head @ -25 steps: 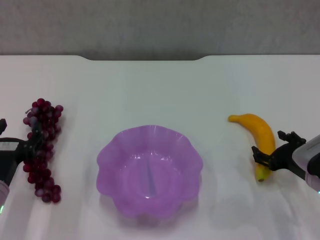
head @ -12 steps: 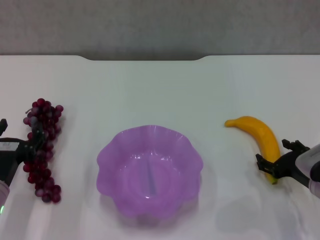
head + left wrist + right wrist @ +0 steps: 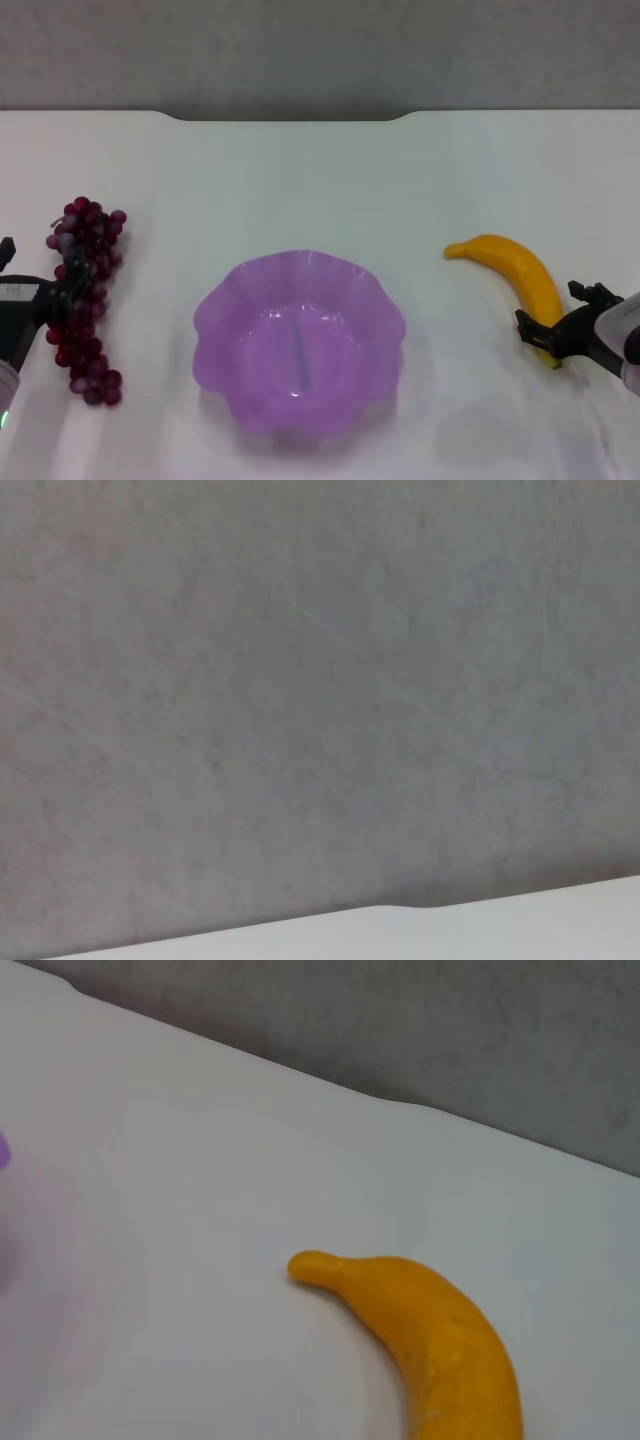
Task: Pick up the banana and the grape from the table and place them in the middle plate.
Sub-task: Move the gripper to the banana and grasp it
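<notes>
- My right claw (image 3: 552,333) is by the right edge of the surface (image 3: 300,180). Its fingers are open at the near end of the banana (image 3: 515,275).
- The banana's other end points toward the far edge.
- My left claw (image 3: 45,305) is by the left edge. It sits right at the grape (image 3: 82,295), and it is open.
- The middle plate (image 3: 298,340) sits near the front edge, between both fruits.

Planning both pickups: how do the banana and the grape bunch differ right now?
The banana is one smooth, curved yellow piece; the grape is a lumpy dark-red cluster. The banana lies by the right gripper, the grape by the left gripper. Both sit outside the middle plate.
</notes>
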Available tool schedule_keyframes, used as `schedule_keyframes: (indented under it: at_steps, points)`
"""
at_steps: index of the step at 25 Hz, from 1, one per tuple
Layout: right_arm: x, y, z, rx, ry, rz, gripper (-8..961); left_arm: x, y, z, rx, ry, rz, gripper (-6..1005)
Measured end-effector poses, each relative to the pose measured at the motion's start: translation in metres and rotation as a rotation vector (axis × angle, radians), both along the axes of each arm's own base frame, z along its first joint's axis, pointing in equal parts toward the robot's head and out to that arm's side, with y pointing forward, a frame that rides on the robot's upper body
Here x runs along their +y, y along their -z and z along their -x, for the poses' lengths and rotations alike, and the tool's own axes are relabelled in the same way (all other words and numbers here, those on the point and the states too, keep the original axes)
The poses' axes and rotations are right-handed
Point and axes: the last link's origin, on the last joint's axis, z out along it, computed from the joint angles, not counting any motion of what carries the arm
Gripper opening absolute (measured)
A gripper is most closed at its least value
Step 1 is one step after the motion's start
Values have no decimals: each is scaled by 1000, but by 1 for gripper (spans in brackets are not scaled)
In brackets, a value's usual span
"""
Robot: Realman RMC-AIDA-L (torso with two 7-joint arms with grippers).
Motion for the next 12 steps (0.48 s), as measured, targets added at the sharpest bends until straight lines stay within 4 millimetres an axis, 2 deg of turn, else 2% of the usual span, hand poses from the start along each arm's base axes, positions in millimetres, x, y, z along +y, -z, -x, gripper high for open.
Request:
schedule_keyframes:
  at_steps: [5, 10, 12]
  points:
    - [-1, -1, -1, 1, 4, -3, 892, 0, 0, 0, 0, 0, 0, 884]
    - [-1, 0, -1, 0, 4, 0, 792, -1, 0, 0, -2, 2, -3, 883]
    - [-1, 0, -1, -1, 4, -1, 701, -1, 0, 0, -2, 2, -4, 883]
